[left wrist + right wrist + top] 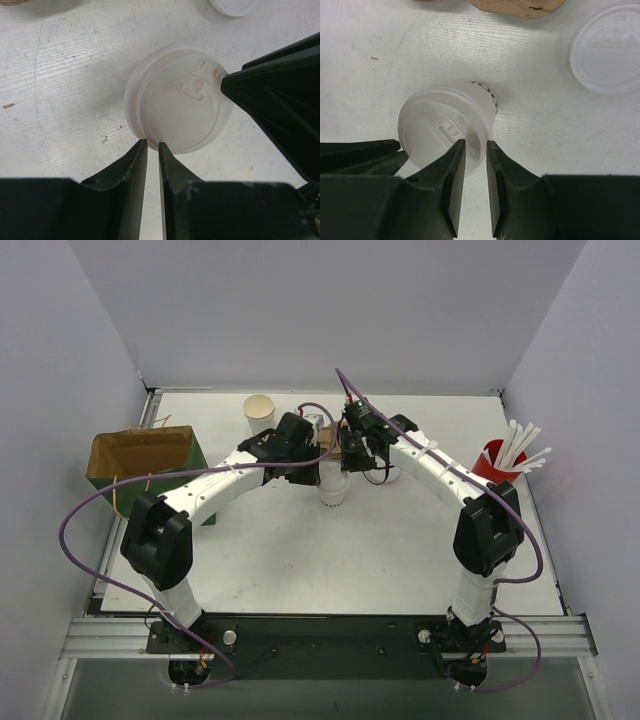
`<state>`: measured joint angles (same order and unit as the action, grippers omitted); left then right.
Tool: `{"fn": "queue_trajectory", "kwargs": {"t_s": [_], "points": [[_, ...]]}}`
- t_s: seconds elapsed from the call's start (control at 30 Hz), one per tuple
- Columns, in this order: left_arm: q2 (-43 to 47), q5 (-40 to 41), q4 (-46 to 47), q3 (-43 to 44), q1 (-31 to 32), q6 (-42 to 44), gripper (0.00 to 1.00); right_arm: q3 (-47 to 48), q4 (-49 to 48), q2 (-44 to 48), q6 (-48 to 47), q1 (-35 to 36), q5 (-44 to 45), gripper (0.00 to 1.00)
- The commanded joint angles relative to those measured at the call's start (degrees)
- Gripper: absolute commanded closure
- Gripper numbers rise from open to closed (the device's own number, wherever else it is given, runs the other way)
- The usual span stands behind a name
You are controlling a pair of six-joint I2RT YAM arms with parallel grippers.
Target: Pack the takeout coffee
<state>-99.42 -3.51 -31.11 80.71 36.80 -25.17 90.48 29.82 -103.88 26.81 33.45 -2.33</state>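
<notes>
A white takeout coffee cup (333, 490) with its whitish lid (180, 97) on stands mid-table. My left gripper (322, 474) comes in from the left. Its fingertips (152, 144) straddle the lid's near rim with only a thin gap, pinching it. My right gripper (346, 474) comes from the right and its tips (475, 144) grip the opposite rim of the same lid (440, 130), one finger over the recess and one outside. A second cup (259, 412), open and tan inside, stands at the back left.
A loose lid (610, 50) lies on the table right of the lidded cup. The brown cardboard carrier (515, 6) sits just behind the grippers. An open dark green paper bag (145, 455) stands at the left edge, and a red cup of white straws (492, 462) at the right.
</notes>
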Motion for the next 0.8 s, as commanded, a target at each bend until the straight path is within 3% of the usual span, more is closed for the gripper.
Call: {"fn": "queue_trajectory", "kwargs": {"t_s": [0.0, 0.47, 0.77], "points": [[-0.87, -0.53, -0.61, 3.4, 0.12, 0.73, 0.74, -1.18, -0.38, -3.87, 1.14, -0.14, -1.45, 0.81], [0.71, -1.06, -0.7, 5.34, -0.67, 0.21, 0.74, -0.92, -0.21, -0.89, 0.79, -0.05, -0.84, 0.8], [-1.3, -1.15, -0.96, 11.21, -3.66, 2.31, 0.63, 1.63, 1.02, 1.57, 1.14, -0.05, 0.04, 0.69]]}}
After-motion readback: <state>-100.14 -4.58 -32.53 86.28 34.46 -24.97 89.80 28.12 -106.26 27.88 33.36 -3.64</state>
